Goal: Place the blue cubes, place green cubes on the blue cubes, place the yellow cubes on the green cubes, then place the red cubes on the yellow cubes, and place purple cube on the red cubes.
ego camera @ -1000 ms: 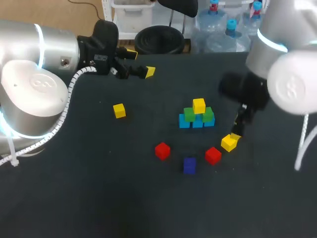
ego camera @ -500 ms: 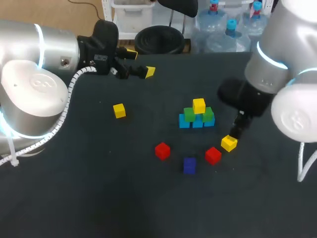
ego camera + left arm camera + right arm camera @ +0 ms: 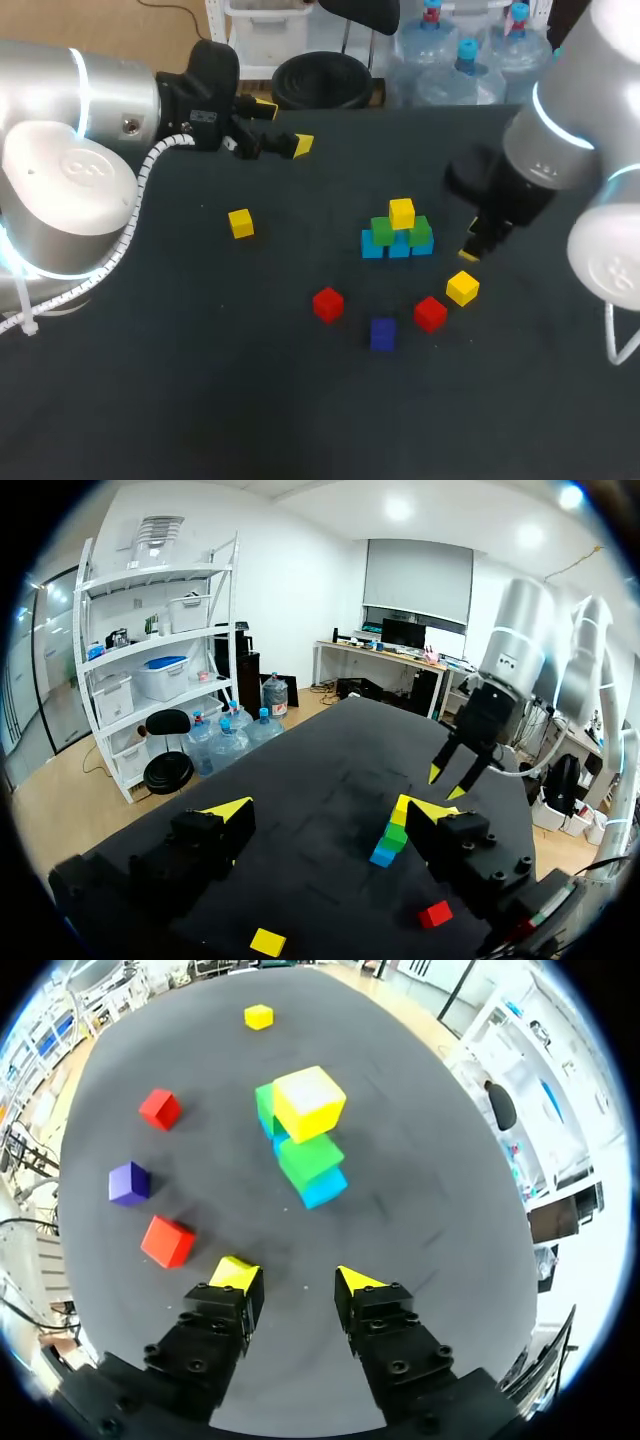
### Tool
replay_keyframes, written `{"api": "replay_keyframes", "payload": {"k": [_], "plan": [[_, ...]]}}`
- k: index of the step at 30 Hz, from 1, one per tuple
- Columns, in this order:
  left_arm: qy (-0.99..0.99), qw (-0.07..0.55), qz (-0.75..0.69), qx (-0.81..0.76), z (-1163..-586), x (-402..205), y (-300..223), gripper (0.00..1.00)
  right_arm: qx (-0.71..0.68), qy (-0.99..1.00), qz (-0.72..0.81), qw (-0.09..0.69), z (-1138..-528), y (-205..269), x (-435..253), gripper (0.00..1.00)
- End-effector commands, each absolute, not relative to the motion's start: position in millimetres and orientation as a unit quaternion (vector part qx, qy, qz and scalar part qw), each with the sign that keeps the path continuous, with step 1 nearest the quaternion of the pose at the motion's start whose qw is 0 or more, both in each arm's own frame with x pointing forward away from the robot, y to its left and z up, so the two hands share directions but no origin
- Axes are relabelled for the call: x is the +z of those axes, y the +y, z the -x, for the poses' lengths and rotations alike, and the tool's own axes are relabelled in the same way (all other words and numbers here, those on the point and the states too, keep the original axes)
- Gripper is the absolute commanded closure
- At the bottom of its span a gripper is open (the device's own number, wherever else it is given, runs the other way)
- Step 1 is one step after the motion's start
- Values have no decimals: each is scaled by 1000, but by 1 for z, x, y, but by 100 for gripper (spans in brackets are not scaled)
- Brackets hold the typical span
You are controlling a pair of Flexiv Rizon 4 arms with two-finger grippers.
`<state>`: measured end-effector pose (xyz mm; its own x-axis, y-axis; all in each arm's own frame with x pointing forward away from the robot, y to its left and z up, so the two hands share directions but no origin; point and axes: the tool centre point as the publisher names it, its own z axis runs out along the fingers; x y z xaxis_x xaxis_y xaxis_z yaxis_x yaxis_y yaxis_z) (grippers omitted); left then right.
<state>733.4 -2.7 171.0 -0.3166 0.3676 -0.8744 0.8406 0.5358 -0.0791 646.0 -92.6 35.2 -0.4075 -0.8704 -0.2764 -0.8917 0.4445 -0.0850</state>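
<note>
A stack stands mid-table: blue cubes (image 3: 397,247) at the bottom, green cubes (image 3: 400,229) on them, one yellow cube (image 3: 402,212) on top. Loose on the table lie a yellow cube (image 3: 462,288), two red cubes (image 3: 430,313) (image 3: 327,303), a purple cube (image 3: 382,333) and another yellow cube (image 3: 240,222). My right gripper (image 3: 470,252) hangs right of the stack, just above the near yellow cube; in its wrist view the gripper (image 3: 296,1278) is open and empty, with the stack (image 3: 305,1135) ahead. My left gripper (image 3: 272,127) is open and empty at the far left, well away from the cubes.
In the left wrist view the stack (image 3: 390,838) sits ahead between the wide fingers, with my right gripper (image 3: 452,775) beyond it. The black table (image 3: 200,380) has bare room at the front and left.
My right gripper has moved level from the yellow cube at the right back toward the stack; the cube stays on the table. The left arm has not moved.
</note>
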Motion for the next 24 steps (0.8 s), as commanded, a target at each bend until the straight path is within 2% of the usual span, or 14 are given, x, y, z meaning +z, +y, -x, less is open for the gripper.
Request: {"api": "replay_keyframes", "payload": {"k": [1, 12, 13, 14, 22, 23, 24], "plan": [[761, 433, -395, -276, -733, 170, -2, 0, 39, 831, 533, 154, -646, -90, 30, 55], [761, 433, -395, -276, -733, 170, -2, 0, 61, 812, 552, 177, -653, -71, 40, 54], [761, 433, -395, -276, -733, 170, -2, 0, 66, 816, 549, 170, -654, -72, 40, 31], [761, 433, -395, -276, -733, 170, -2, 0, 66, 818, 547, 168, -655, -74, 41, 0], [761, 433, -395, -276, -733, 170, -2, 0, 55, 820, 548, 159, -658, -82, 41, 0], [761, 433, -395, -276, -733, 170, -2, 0, 55, 820, 548, 159, -658, -82, 41, 53], [761, 433, -395, -276, -733, 170, -2, 0, 55, 820, 548, 159, -658, -82, 41, 80]]}}
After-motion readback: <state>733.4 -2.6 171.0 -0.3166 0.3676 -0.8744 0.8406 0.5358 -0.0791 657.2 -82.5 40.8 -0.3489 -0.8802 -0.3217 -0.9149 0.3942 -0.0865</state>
